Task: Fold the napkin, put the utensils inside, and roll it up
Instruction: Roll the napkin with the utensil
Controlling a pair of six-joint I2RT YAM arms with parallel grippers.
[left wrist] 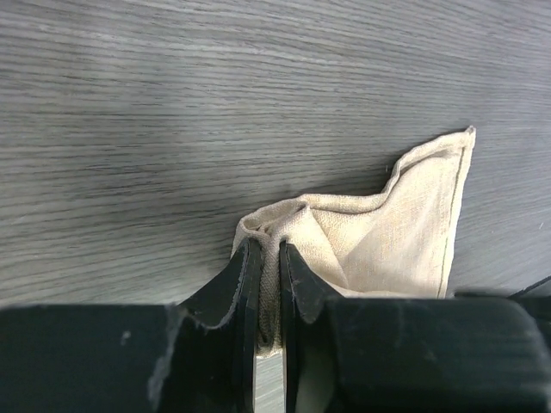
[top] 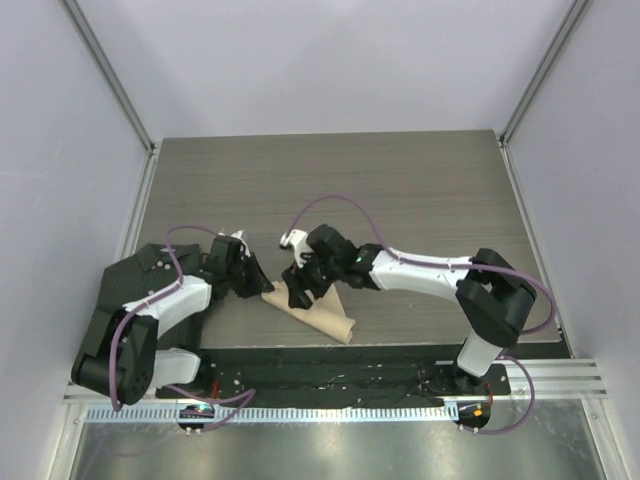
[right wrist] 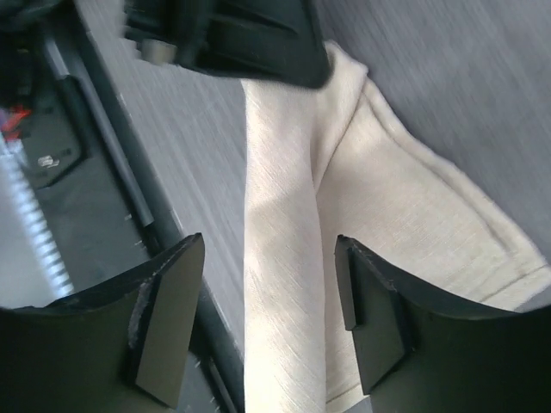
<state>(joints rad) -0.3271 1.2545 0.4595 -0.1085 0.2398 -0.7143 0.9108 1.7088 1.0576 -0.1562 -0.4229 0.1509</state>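
While only the left gripper [top: 258,283] pinches the napkin [top: 318,312], its roll could spring loose.
Overhead, the napkin lies under the right gripper [top: 300,290]; left wrist: narrow jaws nip a thin corner fold, liable to slip; right wrist: wide jaws straddle the roll, gripping nothing.

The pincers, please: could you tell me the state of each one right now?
Left pincer: closed on the napkin.
Right pincer: open, straddling the napkin.

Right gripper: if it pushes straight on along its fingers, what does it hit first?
The napkin: the right gripper straddles its rolled part with open jaws, so it would likely press into cloth first. The left gripper, shut on the napkin's end, lies beyond; depth there is unclear.
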